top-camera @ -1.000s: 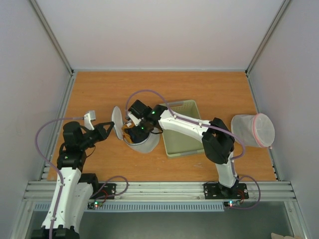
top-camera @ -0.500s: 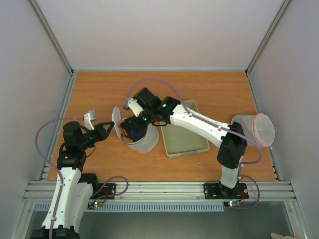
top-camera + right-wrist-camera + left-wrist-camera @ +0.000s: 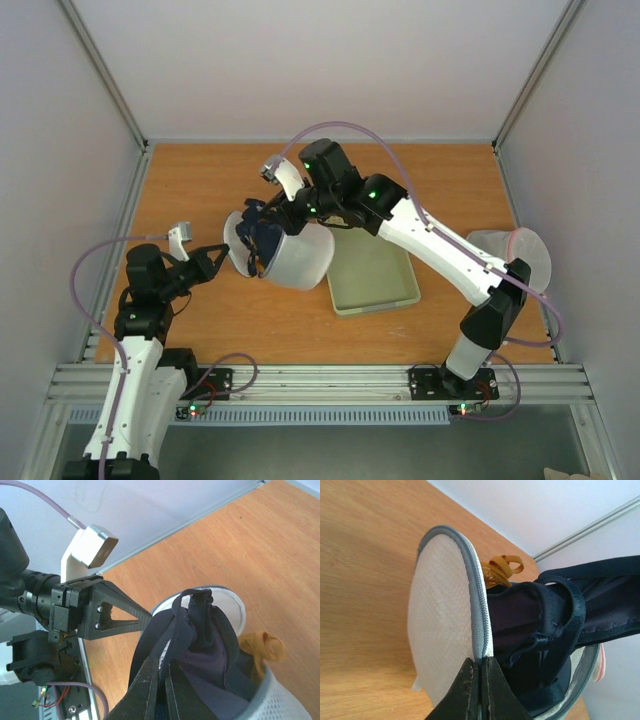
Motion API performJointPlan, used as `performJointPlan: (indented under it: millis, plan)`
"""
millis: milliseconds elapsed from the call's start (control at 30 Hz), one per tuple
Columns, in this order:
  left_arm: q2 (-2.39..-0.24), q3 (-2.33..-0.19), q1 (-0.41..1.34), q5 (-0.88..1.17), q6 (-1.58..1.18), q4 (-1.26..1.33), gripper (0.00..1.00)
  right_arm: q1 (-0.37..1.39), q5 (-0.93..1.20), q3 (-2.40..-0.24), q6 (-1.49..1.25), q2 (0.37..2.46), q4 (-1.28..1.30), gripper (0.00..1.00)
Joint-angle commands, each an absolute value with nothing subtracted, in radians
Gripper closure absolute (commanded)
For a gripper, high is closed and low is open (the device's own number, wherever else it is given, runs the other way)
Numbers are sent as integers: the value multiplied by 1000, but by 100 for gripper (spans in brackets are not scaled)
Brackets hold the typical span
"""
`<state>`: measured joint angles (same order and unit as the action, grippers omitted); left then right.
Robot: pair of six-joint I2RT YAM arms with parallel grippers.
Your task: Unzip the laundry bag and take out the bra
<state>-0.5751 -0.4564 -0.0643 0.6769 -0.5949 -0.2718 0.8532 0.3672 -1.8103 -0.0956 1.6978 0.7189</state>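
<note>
Left of the pale green plastic tray (image 3: 378, 288), the round white mesh laundry bag (image 3: 300, 260) gapes open — left claw (image 3: 480, 665) pinched on its grey zip rim, right claw (image 3: 161, 665) clamped on the soft mustard-and-navy bra (image 3: 530, 615) bulging out

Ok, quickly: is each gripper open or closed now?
The left gripper is closed on the laundry bag's zip rim.
The right gripper is closed on the bra's navy fabric.

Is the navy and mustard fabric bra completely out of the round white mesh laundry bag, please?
No, the bra hangs partly inside the open laundry bag, pinched by the right fingers.
</note>
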Motion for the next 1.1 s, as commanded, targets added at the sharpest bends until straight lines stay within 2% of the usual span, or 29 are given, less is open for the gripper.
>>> performJointPlan:
  millis: [0,100,367,567,700,767,833,900,1067]
  plan:
    - [-558,-444,-71,687,-583,-216,99,838,462,-1764,-66,1645,553,99]
    - [-552,-459,-71,704,-583,-199,99,833,476,-1686,-82,1662,450,99]
    - [-560,-615,-71,765,-542,-261,99,841,428,-1550,-143,1728,400,99]
    - [-547,-645,-69,832,-553,-329,99,843,271,-1449,-157,1751,468,95]
    - [-537,-627,-71,852,-560,-304,99,870,268,-1427,-146,1763,473,80]
    - [-538,-622,-71,842,-540,-309,99,889,311,-1428,-119,1760,453,69]
    - [-538,-616,-71,843,-534,-309,99,894,363,-1419,-108,1754,421,53]
    - [-535,-614,-71,843,-535,-307,99,894,379,-1414,-109,1741,391,45]
    - [-535,-607,-70,847,-533,-305,99,896,369,-1413,-103,1710,348,32]
